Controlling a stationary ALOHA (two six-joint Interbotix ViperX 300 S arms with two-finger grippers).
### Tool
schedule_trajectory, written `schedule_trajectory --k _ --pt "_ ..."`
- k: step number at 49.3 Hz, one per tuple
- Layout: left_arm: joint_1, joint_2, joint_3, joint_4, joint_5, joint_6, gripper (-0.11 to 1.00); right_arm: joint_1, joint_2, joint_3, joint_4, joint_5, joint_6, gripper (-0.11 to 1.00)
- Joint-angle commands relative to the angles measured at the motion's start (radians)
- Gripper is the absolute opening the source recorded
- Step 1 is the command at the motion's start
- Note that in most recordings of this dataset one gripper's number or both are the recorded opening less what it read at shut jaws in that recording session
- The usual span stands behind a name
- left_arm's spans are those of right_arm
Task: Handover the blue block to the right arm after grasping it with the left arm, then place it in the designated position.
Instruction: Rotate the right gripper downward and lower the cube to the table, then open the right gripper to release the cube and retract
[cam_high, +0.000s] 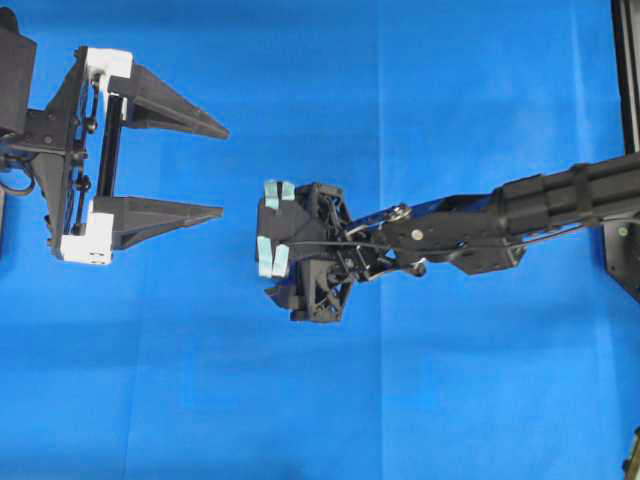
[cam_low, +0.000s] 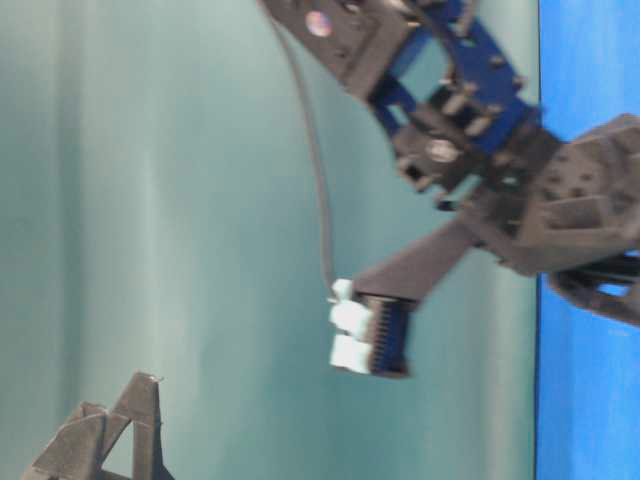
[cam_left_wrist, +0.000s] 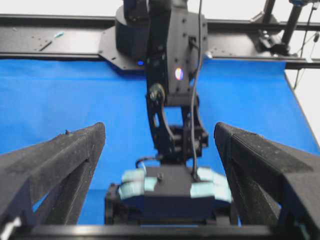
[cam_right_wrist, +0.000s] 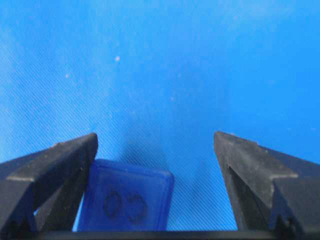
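In the right wrist view the blue block (cam_right_wrist: 127, 200) lies on the bright blue cloth (cam_right_wrist: 160, 65), with a faint ring mark on its upper face. My right gripper (cam_right_wrist: 155, 137) points down over it and is open. The block rests against the left-hand finger (cam_right_wrist: 55, 165) and stands well apart from the other finger (cam_right_wrist: 255, 170). From overhead the right gripper (cam_high: 290, 250) with its teal tape hides the block. My left gripper (cam_high: 225, 172), with white base pieces, is open at the left, empty, its fingertips facing the right gripper (cam_left_wrist: 170, 192).
The blue cloth (cam_high: 420, 400) covers the whole table. A black frame rail (cam_left_wrist: 60, 37) runs along the far side behind the right arm's base. A black post (cam_high: 627, 70) stands at the right edge.
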Motion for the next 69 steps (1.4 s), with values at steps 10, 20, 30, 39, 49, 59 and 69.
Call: schedule_trajectory --k 10,20,30,39,49,59,69 --pt "0.003 -0.015 -0.017 0.000 -0.005 0.000 0.93 0.012 -0.178 0.018 0.000 0.080 -0.008 0.91" --pt "0.003 -0.017 -0.018 0.000 -0.005 0.000 0.93 0.018 -0.319 0.061 -0.003 0.138 -0.008 0.91" --pt "0.002 -0.017 -0.018 0.000 -0.005 0.000 0.93 0.020 -0.453 0.107 -0.006 0.209 -0.009 0.91" --pt "0.003 -0.015 -0.018 0.000 -0.005 0.000 0.93 0.020 -0.572 0.147 -0.011 0.261 -0.009 0.90" --pt "0.003 -0.015 -0.018 0.000 -0.006 0.000 0.93 0.020 -0.698 0.192 -0.021 0.295 -0.011 0.90" --pt "0.003 -0.015 -0.018 0.000 -0.005 0.000 0.93 0.020 -0.822 0.244 -0.023 0.304 -0.011 0.90" --pt "0.003 -0.015 -0.018 0.000 -0.006 0.003 0.93 0.021 -0.916 0.279 -0.034 0.304 -0.011 0.90"
